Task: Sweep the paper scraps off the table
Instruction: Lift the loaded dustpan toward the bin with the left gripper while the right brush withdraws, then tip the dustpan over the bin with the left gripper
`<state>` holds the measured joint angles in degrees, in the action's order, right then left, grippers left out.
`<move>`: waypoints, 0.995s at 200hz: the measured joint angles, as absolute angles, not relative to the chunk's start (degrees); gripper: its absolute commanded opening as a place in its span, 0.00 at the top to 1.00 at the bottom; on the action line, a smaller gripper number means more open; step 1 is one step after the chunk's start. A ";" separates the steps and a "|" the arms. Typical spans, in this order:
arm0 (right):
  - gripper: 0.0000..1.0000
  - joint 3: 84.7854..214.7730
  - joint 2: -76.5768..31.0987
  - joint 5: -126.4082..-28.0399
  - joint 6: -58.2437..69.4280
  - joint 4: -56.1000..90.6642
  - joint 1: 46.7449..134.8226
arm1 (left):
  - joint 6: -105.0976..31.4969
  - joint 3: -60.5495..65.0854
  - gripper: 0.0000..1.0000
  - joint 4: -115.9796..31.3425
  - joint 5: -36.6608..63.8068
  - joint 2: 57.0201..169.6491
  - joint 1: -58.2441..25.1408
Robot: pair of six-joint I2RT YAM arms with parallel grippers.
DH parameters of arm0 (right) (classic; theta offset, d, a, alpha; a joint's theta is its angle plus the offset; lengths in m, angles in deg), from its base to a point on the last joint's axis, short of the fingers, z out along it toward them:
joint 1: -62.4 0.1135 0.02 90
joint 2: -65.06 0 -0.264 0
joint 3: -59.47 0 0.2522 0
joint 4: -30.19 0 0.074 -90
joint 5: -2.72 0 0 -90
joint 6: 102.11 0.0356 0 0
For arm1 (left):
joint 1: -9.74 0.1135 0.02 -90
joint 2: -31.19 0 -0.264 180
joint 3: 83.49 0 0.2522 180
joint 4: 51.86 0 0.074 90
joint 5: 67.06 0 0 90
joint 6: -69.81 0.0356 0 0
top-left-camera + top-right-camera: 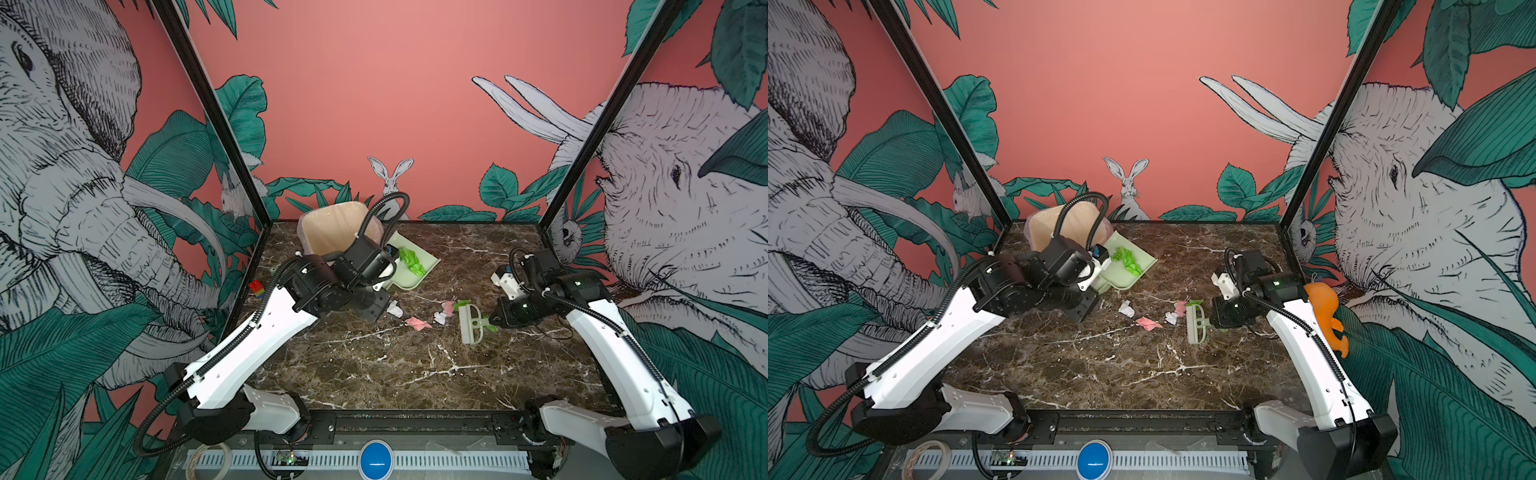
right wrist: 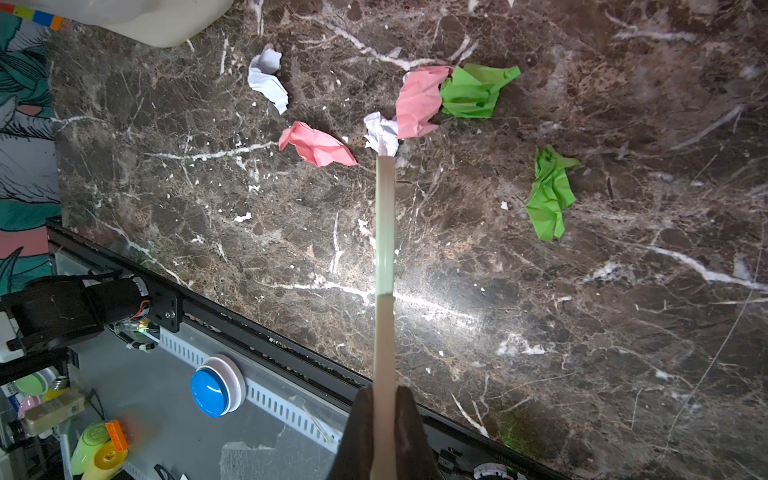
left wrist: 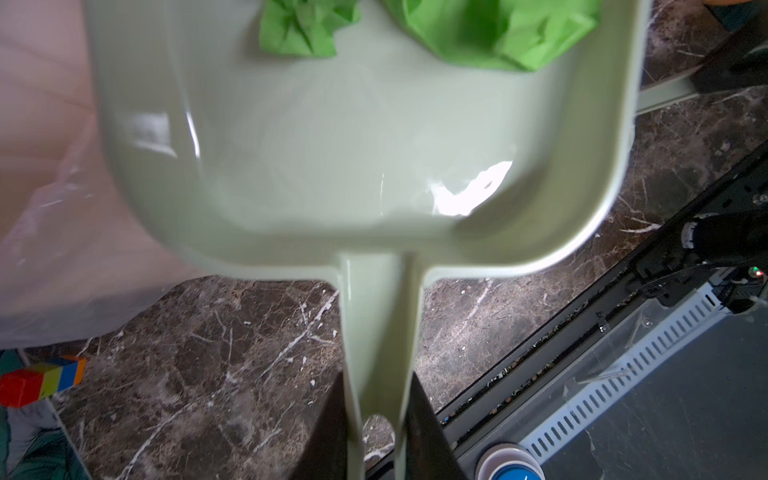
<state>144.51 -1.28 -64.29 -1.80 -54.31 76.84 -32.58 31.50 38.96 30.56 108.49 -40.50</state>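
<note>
On the dark brown marble-patterned counter [image 1: 374,365] with white veins, six small crumpled paper scraps [image 2: 316,143] lay near the middle: two white, two pink and two bright green. One white scrap [image 2: 268,77] lay alone, on the side of the left arm. A pink scrap, a white one, the second pink one and a green one lay close together, and the last three of them touched each other. The second green scrap [image 2: 550,195] lay apart, on the side of the right arm.

At least two more bright green scraps [image 3: 498,33] lay inside a pale green plastic dustpan [image 3: 332,145] at the far part of the counter. The left hand [image 3: 379,432] was clamped on the flat handle of this dustpan, with one finger on each side of it. Just beside the dustpan stood a beige plastic bin [image 1: 332,228] with a thin clear liner.

The right hand [image 2: 384,428] was closed tightly on the handle of a pale green plastic brush [image 1: 469,324]. The brush stood just beside the group of scraps, with its white bristles turned toward them. A small red, blue and yellow block [image 1: 257,289] lay at the left edge of the counter.
</note>
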 measured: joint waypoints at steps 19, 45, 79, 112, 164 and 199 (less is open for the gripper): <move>1.00 144.51 -1.24 -64.01 -1.80 -54.16 76.79 | -31.70 34.58 1.00 42.17 30.52 108.88 -36.54; 1.00 144.51 -1.22 -63.77 -1.82 -54.09 76.57 | -30.00 37.22 1.00 45.43 30.52 110.02 -30.62; 1.00 143.75 -1.00 -62.96 -1.85 -53.98 76.47 | -27.61 37.86 1.00 46.48 30.50 111.51 -22.80; 1.00 143.62 -1.00 -62.55 -2.15 -54.05 76.20 | -25.58 38.12 1.00 46.43 30.39 112.23 -15.95; 1.00 143.64 -1.11 -61.54 -2.70 -54.07 75.81 | -21.89 42.08 1.00 46.41 34.60 115.55 -10.01; 1.00 143.70 -1.57 -61.12 -3.62 -54.24 75.59 | -18.57 43.50 1.00 46.83 42.06 119.44 -9.59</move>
